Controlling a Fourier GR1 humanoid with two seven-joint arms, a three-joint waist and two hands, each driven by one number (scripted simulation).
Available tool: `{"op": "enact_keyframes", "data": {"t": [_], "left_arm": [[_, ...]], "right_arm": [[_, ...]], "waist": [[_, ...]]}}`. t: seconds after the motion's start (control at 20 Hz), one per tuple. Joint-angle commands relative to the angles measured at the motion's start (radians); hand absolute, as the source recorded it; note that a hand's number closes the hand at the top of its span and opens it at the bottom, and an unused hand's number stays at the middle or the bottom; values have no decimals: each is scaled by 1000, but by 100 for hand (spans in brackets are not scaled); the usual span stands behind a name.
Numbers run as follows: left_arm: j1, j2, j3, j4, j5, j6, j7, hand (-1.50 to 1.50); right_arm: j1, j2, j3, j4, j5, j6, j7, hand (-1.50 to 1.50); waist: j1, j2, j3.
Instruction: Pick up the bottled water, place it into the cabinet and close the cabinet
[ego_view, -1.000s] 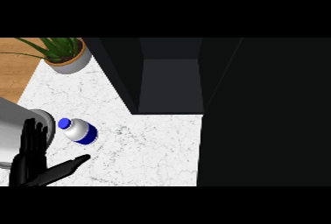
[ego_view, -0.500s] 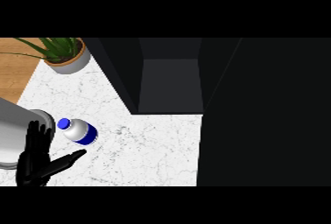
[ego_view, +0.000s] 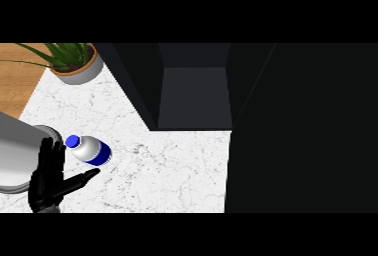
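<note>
Left hand (ego_view: 50, 182) sits spread flat, thumb out, right next to the bottle (ego_view: 90, 150) on the counter (ego_view: 170, 170). Cabinet (ego_view: 193, 90) is open.

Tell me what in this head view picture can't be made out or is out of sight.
- Right robot hand: nowhere in the head view.
- Left robot hand: wrist cut off at the lower edge.
- Dark open cabinet: its right side merges into blackness, so no door can be told apart.
- Green potted plant in a grey pot: leaves cut off by the top edge.
- Blue-capped white water bottle: label too small to read.
</note>
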Motion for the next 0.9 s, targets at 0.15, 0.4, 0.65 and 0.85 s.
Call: {"op": "enact_keyframes", "data": {"t": [0.15, 0.4, 0.65, 0.85], "left_arm": [[-103, 13, 23, 264, -16, -76, -156, -150], [-223, 26, 62, 443, 7, -121, -206, -150], [-321, 9, 75, 534, 23, -163, -213, -150], [-341, 30, 79, 596, 28, -249, -226, -150]], "right_arm": [[-59, 22, 5, 86, 27, -17, -36, -150], [23, 0, 27, 16, 17, 9, -37, -150], [-82, -8, -23, -1, -40, -29, 54, -150], [-43, -9, 14, -8, -16, -27, 53, -150]], "waist": [[-1, 1, 0], [-7, 1, 0], [-7, 4, -1], [-9, 3, -1]]}}
